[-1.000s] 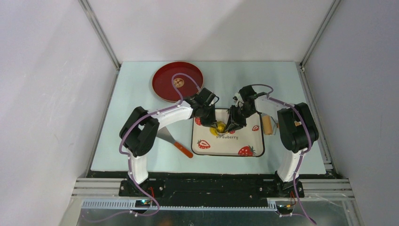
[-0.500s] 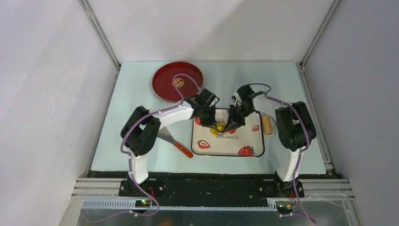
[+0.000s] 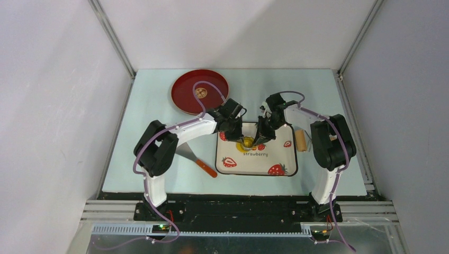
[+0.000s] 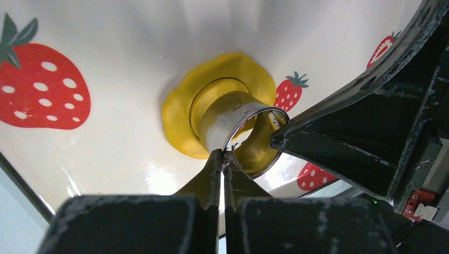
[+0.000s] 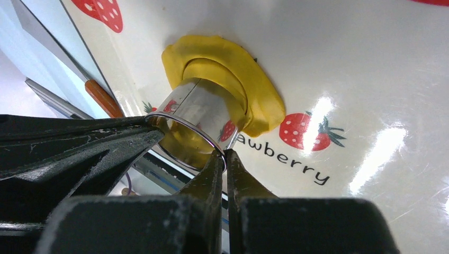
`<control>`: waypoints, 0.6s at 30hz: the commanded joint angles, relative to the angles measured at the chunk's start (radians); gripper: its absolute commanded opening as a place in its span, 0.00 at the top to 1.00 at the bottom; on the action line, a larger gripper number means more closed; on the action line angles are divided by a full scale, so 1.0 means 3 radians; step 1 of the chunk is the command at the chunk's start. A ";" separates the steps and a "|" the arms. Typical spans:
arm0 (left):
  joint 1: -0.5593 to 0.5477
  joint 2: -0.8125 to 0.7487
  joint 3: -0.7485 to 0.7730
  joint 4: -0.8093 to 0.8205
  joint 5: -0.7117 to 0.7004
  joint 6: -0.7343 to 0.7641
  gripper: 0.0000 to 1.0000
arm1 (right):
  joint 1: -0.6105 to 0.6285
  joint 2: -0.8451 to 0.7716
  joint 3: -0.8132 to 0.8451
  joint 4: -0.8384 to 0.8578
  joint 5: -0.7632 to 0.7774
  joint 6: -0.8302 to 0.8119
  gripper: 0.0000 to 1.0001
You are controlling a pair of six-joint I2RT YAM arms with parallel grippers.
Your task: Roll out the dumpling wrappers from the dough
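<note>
We see a pale blue worktop (image 3: 159,106) with the two arms bolted at its 6 o'clock edge; the left arm (image 3: 185,129) and the right arm (image 3: 328,143) both bend in toward the middle. Near the centre lies a white tray (image 3: 275,153) printed with red strawberries. At 11 o'clock from the tray sits a round red plate (image 3: 185,100) with one small pale round piece (image 3: 200,92) at its centre, too small for us to name. A scraper (image 3: 197,159) with an orange handle lies on the worktop at 9 o'clock from the tray, and a wooden roller (image 3: 301,141) lies just beside the tray at 3 o'clock. The dough (image 4: 177,114) is a flattened yellow patch on the tray, toward 11 o'clock from the tray's centre. A metal ring (image 4: 233,124) is held tilted just above the patch, its lower edge clear of the dough, and a round cut line shows beyond that edge. The left jaws come in from 10 o'clock and the right jaws from 1 o'clock; in each wrist view we see the fingers pinched together on the ring's thin upper rim, on opposite sides.
</note>
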 commanded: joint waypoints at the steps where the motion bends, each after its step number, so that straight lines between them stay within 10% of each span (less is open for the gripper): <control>1: -0.0012 -0.0191 0.0077 -0.0015 -0.0045 0.0016 1.00 | 0.0025 -0.0226 0.0189 0.0031 -0.0069 -0.0001 1.00; 18: 0.0019 -0.0050 0.0083 -0.0011 -0.0077 -0.0013 1.00 | 0.0030 -0.0121 0.0217 0.0065 -0.0039 -0.0012 1.00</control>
